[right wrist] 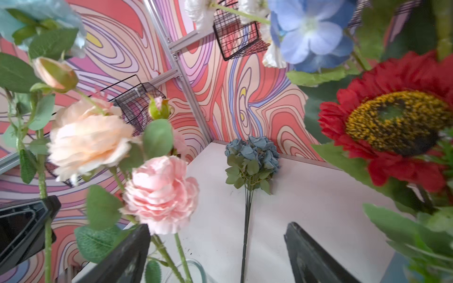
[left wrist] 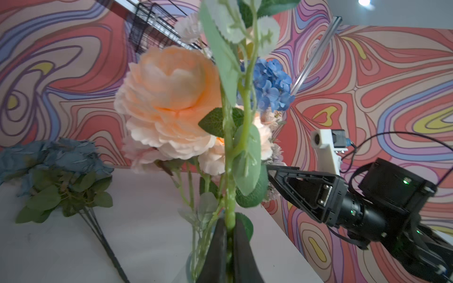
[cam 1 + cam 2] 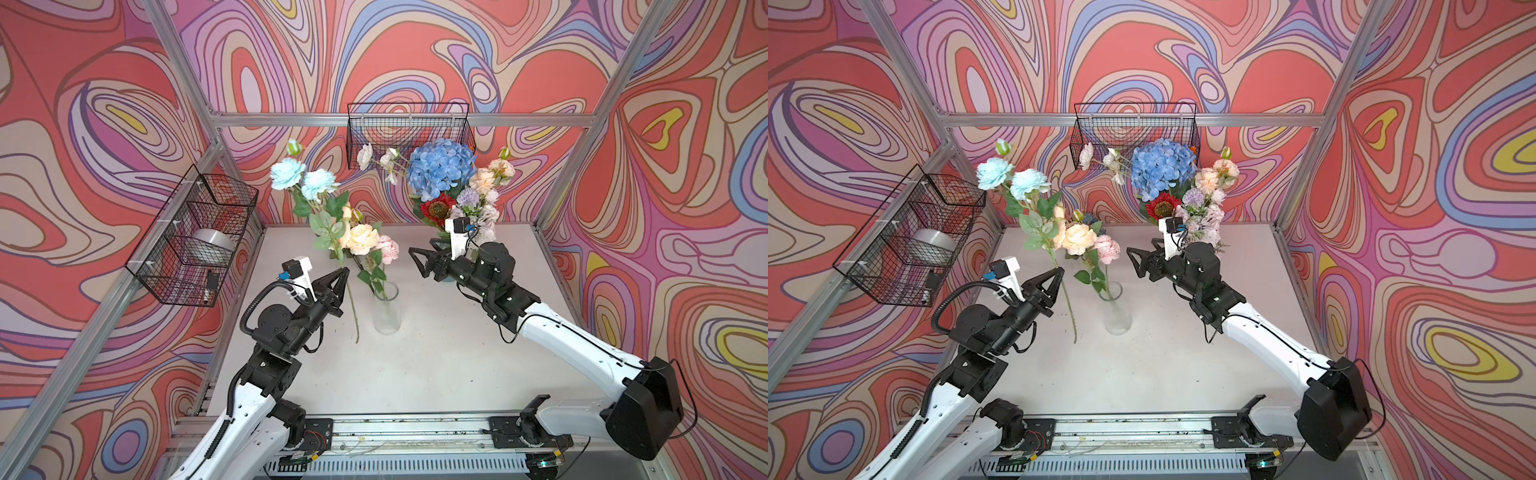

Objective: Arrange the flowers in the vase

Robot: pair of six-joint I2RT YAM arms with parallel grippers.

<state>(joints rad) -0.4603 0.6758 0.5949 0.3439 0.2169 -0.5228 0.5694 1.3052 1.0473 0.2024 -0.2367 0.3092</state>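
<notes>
A clear glass vase [image 3: 386, 307] [image 3: 1117, 309] stands mid-table and holds a peach and pink rose bunch [image 3: 363, 239] [image 1: 159, 193]. My left gripper [image 3: 343, 272] [image 2: 230, 235] is shut on the green stem [image 2: 229, 196] of a light-blue rose spray [image 3: 301, 178], held upright just left of the vase. My right gripper [image 3: 417, 262] [image 1: 217, 227] hangs open right of the vase with nothing between its fingers. Behind it stand more flowers: a blue hydrangea [image 3: 440, 168], a red sunflower [image 3: 436, 208] and cream and lilac blossoms [image 3: 484, 187]. Dusty-blue roses [image 1: 252, 152] [image 2: 49, 156] lie on the table at the back.
A wire basket [image 3: 195, 237] on the left wall holds a silver roll [image 3: 212, 245]. Another wire basket [image 3: 409, 133] hangs on the back wall. Aluminium posts frame the white table [image 3: 436, 365]. A metal rail [image 3: 395, 432] runs along the front edge.
</notes>
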